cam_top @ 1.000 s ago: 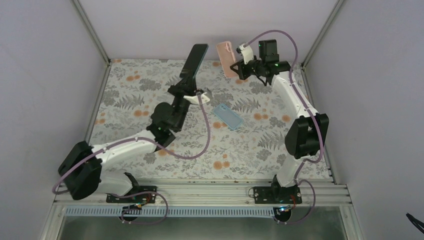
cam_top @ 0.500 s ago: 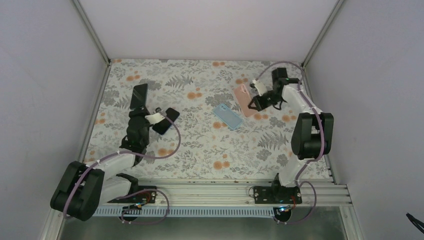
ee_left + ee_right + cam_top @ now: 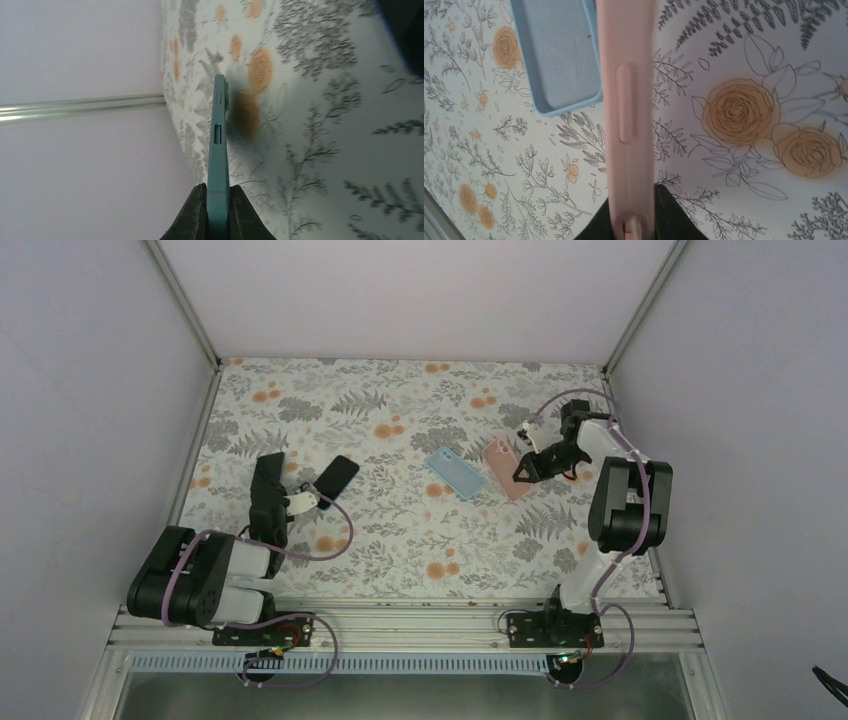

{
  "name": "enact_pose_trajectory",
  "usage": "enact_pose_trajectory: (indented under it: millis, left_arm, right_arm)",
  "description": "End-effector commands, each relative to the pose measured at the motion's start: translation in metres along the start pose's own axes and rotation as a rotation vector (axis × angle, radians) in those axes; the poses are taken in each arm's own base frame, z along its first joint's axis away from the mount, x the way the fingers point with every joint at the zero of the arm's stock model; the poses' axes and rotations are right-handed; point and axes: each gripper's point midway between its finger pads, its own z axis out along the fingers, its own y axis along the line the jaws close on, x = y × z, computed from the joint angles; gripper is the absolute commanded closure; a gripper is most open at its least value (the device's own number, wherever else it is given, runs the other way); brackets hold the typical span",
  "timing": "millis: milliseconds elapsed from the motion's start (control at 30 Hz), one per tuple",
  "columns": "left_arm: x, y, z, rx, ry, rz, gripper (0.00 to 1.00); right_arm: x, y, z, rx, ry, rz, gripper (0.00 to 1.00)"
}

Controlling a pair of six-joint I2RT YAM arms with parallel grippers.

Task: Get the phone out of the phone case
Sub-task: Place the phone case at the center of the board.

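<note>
My left gripper [image 3: 268,502] is shut on the bottom end of a dark teal phone [image 3: 268,475], near the table's left side. In the left wrist view the phone [image 3: 218,150] shows edge-on between the two fingers [image 3: 218,212]. My right gripper [image 3: 527,466] is shut on one end of the pink phone case [image 3: 503,468], low over the table at the right. In the right wrist view the pink case [image 3: 630,90] runs edge-on up from the gripper [image 3: 631,222]. I cannot tell if it touches the table.
A light blue case [image 3: 455,473] lies open side up just left of the pink case, and shows in the right wrist view [image 3: 556,55]. A black phone [image 3: 337,475] lies flat right of my left gripper. The side wall stands close on the left.
Both arms came down and back from the raised far position. The left brought the teal phone to the left side; the right lowered the pink case beside the blue case.
</note>
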Motion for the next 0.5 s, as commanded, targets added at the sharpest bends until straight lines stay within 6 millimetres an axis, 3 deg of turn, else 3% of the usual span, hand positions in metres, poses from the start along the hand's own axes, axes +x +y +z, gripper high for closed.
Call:
enact_pose_trajectory:
  millis: [0, 200, 333, 467]
  left_arm:
    - [-0.009, -0.004, 0.002, 0.052, -0.049, -0.001, 0.98]
    - [-0.010, -0.045, -0.006, 0.247, -0.082, 0.045, 0.98]
    - [-0.003, -0.074, -0.017, 0.400, -0.068, 0.079, 0.97]
    - [-0.002, -0.095, -0.042, 0.607, -0.073, 0.075, 0.69]
  right_arm:
    - [0.011, -0.012, -0.002, 0.021, 0.048, 0.022, 0.79]
    - [0.020, -0.030, -0.020, 0.139, 0.103, 0.002, 0.42]
    - [0.019, -0.042, -0.054, 0.297, 0.126, -0.038, 0.01]
    - [0.016, -0.055, -0.109, 0.548, 0.136, -0.062, 0.00]
